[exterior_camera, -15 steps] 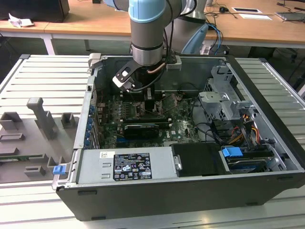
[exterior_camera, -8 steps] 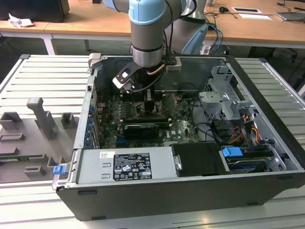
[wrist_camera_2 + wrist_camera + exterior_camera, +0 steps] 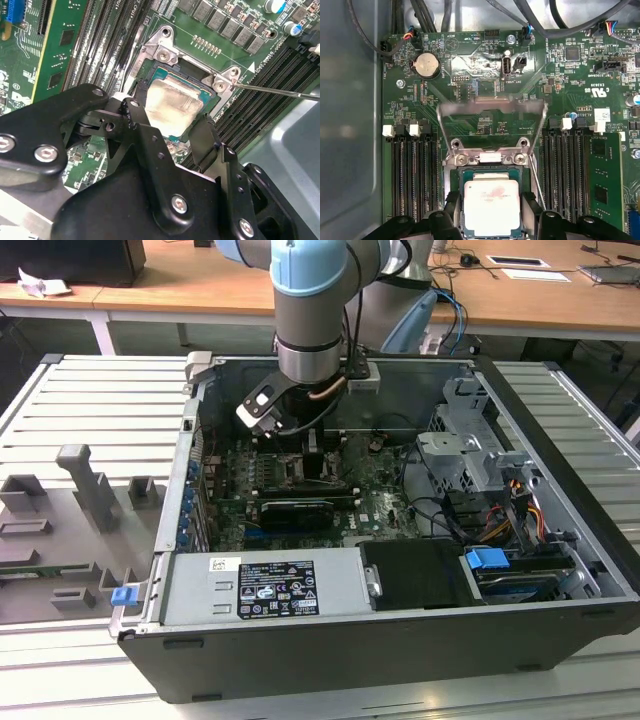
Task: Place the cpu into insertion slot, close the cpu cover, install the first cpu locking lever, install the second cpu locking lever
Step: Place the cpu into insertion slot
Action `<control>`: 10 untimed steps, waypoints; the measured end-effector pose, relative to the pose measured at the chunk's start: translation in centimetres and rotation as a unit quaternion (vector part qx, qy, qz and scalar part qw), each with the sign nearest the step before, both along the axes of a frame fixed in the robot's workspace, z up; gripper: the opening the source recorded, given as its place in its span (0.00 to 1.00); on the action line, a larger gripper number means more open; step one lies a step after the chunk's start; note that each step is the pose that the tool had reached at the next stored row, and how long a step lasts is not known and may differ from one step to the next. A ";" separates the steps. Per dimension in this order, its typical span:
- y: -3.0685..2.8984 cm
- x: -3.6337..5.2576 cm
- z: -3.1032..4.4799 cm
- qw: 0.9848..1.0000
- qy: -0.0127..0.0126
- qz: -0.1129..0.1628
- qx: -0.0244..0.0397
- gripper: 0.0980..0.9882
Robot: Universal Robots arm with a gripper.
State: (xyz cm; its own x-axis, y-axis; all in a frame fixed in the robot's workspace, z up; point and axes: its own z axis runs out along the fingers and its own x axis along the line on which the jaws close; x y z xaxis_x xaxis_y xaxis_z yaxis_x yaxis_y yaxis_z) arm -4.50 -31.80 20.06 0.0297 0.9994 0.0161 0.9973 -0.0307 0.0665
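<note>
First wrist view, cpu point(image 3: 491, 209) flanked by hand point(image 3: 491, 201)

The exterior view stands back, high up, looking down into the open computer case point(image 3: 350, 670), with the arm point(image 3: 310, 330) at twelve o'clock. Both wrist views look from very close and share the cpu point(image 3: 175, 105) point(image 3: 491, 207).

Arm point(image 3: 310, 330) is showing as a grey metal tube with light-blue joint caps, well above the gripper point(image 3: 172, 117). The gripper is reading matte black: flat linkage plates, rounded corners, silver hex-socket screws point(image 3: 179, 203) sitting at the pivots. A white-and-black box point(image 3: 262, 410) is hanging just above the gripper. A copper-coloured cable point(image 3: 325, 390) is looping beside it, and a black cable point(image 3: 352, 310) is running higher up.
</note>
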 end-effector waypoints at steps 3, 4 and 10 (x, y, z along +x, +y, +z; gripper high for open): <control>0.00 0.00 0.25 1.000 0.000 0.000 0.000 0.57; 0.00 0.00 0.36 1.000 0.000 0.000 0.000 0.57; 0.00 0.00 1.36 1.000 0.000 -0.001 0.000 0.57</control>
State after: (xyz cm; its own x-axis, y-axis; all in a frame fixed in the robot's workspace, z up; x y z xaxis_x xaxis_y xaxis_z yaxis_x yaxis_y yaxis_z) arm -4.50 -31.80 21.42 0.0322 0.9994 0.0161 0.9972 -0.0332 0.0665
